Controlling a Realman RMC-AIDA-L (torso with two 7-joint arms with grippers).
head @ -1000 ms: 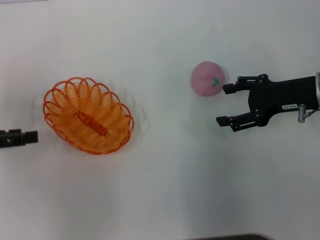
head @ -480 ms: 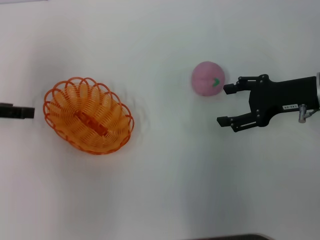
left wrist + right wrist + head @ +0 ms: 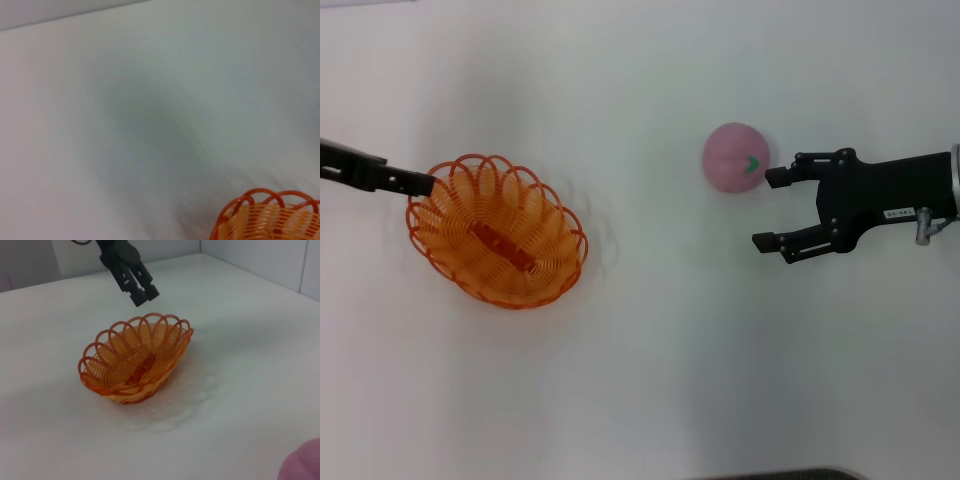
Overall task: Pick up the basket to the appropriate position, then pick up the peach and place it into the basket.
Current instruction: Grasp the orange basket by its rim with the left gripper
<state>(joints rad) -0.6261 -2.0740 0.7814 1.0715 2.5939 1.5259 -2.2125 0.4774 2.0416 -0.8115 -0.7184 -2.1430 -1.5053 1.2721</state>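
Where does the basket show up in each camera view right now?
Head view: basket left of centre, left gripper at its rim.
Left wrist view: only its rim at the bottom right corner.
Right wrist view: centre.
Shared landmark: the scalloped orange rim.

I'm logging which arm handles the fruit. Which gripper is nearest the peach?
The right gripper: open, its upper finger almost touches the peach. The left gripper is far across the table at the basket rim.

Head view looks straight down; both wrist views, low and oblique, share the basket (image 3: 496,231).
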